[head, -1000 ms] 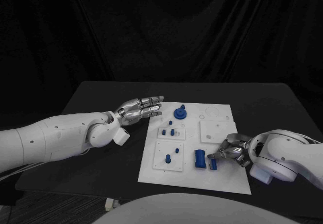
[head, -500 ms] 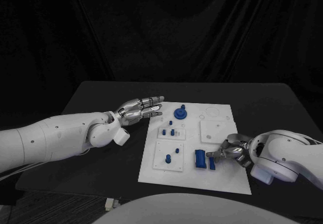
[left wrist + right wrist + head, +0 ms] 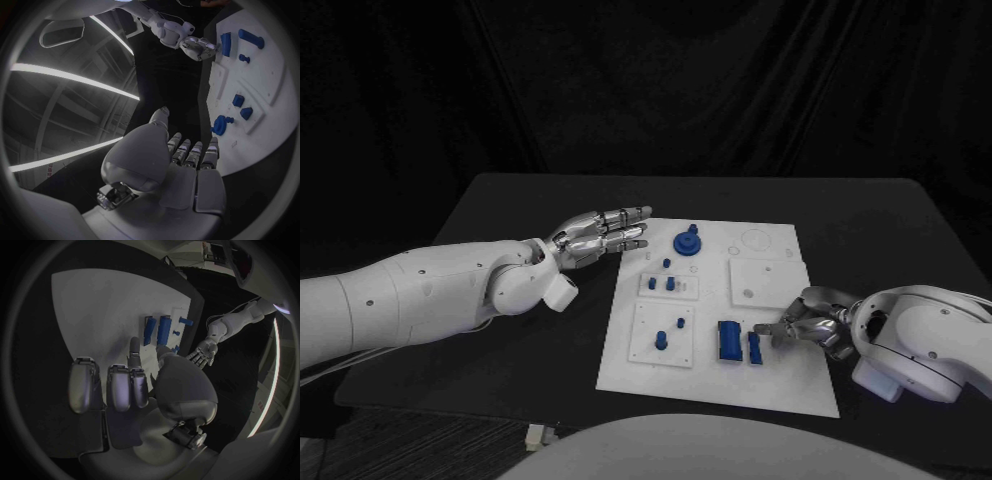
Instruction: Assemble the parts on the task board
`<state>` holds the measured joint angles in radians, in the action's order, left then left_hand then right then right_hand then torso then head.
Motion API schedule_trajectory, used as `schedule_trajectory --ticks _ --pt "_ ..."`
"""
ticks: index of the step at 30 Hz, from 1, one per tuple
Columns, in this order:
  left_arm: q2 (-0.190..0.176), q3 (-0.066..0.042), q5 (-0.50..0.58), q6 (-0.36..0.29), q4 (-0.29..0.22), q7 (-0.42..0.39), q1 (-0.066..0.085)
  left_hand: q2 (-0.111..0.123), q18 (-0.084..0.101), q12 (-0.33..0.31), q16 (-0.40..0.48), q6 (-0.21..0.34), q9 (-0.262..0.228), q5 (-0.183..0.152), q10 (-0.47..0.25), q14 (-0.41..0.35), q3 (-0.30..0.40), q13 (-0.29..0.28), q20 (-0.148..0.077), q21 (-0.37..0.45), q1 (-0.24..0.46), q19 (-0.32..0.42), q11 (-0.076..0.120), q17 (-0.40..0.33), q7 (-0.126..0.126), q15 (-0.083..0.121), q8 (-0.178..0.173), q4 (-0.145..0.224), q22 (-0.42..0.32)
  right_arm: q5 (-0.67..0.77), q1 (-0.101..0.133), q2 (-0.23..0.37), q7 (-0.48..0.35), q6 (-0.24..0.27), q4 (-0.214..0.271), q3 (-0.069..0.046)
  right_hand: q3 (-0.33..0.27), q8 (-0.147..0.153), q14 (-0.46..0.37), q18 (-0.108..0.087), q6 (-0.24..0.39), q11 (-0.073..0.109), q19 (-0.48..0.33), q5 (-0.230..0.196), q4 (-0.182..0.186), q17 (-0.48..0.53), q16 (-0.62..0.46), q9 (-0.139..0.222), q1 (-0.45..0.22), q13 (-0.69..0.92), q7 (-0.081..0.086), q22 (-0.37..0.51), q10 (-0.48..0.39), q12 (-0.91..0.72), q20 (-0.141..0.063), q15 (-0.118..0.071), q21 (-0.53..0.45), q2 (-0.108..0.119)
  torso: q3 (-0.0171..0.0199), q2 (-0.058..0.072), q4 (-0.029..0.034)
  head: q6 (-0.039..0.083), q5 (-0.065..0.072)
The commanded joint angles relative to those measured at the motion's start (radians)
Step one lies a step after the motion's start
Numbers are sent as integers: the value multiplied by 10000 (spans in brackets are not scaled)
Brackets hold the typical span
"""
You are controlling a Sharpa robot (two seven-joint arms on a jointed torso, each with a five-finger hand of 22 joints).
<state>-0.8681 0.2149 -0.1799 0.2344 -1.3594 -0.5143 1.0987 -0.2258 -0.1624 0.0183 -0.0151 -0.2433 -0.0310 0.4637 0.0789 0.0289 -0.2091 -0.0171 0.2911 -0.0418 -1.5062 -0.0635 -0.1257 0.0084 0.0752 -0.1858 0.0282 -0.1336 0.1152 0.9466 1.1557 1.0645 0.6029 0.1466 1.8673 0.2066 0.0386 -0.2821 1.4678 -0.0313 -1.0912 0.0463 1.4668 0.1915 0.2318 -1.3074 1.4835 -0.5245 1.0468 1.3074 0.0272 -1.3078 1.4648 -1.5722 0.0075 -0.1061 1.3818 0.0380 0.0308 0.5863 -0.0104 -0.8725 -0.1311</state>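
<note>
Matt white task board (image 3: 769, 385) on a matt black table (image 3: 877, 215), smooth blue plastic parts (image 3: 730, 340), glossy metallic hands (image 3: 603, 232), black cloth backdrop (image 3: 661, 90).

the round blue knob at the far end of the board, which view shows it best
The head view: the round blue knob stands unobstructed on the task board near the left robot hand. The left wrist view shows it sideways and distorted; in the right wrist view I cannot pick it out.

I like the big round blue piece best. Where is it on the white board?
In the head view, the round blue part stands near the task board's far edge, on its left side, close to the fingertips of the left robot hand.
</note>
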Motion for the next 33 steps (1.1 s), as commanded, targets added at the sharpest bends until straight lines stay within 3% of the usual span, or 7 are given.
schedule_trajectory --ticks 1,5,6,14,19,26,33 --pt "1 -10 66 114 -25 -110 -11 -100 -78 60 -49 -52 -20 54 6 -7 10 -14 -5 -65 -41 -58 17 17 98 -42 67 74 -5 1447 -10 225 -810 981 284 -1 -108 -412 661 -78 11 39 353 321 -54 -392 77 -314 397 2634 -78 -2119 1060 14 -15 -28 144 -23 1 0 1 -2 3" --pt "-9 -10 66 84 -37 -145 -12 -105 -79 61 -53 -78 -23 64 4 -4 17 -14 -5 -67 -47 -59 39 18 154 -39 72 103 -7 2790 -33 504 -1679 1661 596 1 -201 -1391 718 -13 430 107 465 1201 -345 -736 225 -1190 1221 2634 -179 -2207 1060 14 -91 -107 462 113 2 -3 -2 -2 9" --pt "-13 -10 66 71 -37 -159 -13 -110 -80 56 -55 -53 -19 74 -12 -1 24 -10 -4 -74 -53 -68 35 18 137 -45 67 124 4 3161 -62 562 -1913 1852 670 2 -279 -2039 733 6 938 172 487 1325 -377 -869 284 -1818 1574 2634 -232 -2227 1060 14 -106 -115 546 131 2 -3 -1 -2 3" --pt "-74 -10 66 -28 -72 -254 -16 -115 -81 59 -57 -43 -16 94 -6 1 34 -11 -3 -82 -61 -79 8 19 77 -49 62 157 13 5279 -488 805 -2888 2489 973 5 -250 -3618 817 80 2042 203 608 1026 -625 -1414 489 -3107 3050 2634 -248 -2327 1060 14 -215 -216 906 350 0 -5 0 -2 22" --pt "-110 -10 66 -61 -82 -286 -17 -115 -81 59 -57 -43 -16 94 -6 1 34 -11 -3 -82 -61 -79 8 19 77 -49 62 157 13 6070 -725 811 -2990 2430 981 5 -346 -4150 816 85 2318 210 610 546 -368 -1440 501 -3427 3296 2634 -251 -2332 1060 14 -219 -231 937 495 -4 -7 -5 -2 13" --pt "-125 -10 66 -48 -86 -285 -19 -116 -83 63 -62 -44 -16 120 3 7 37 -13 -4 -86 -65 -85 3 21 61 -46 61 174 18 6571 -897 637 -2946 2167 860 6 -493 -5050 822 91 2514 229 614 -594 576 -1489 519 -3961 3501 2634 -296 -2339 1060 14 -236 -261 974 903 4 -1 -4 -2 40" --pt "-146 -10 66 -41 -91 -278 -21 -116 -83 63 -62 -44 -16 120 3 7 37 -13 -4 -86 -65 -85 3 21 61 -46 61 174 18 6771 -952 487 -2815 1794 770 6 -574 -5754 821 88 2619 258 605 -969 625 -1492 519 -4442 3353 2634 -342 -2334 1060 14 -253 -284 966 1094 4 -3 -6 -2 -9"
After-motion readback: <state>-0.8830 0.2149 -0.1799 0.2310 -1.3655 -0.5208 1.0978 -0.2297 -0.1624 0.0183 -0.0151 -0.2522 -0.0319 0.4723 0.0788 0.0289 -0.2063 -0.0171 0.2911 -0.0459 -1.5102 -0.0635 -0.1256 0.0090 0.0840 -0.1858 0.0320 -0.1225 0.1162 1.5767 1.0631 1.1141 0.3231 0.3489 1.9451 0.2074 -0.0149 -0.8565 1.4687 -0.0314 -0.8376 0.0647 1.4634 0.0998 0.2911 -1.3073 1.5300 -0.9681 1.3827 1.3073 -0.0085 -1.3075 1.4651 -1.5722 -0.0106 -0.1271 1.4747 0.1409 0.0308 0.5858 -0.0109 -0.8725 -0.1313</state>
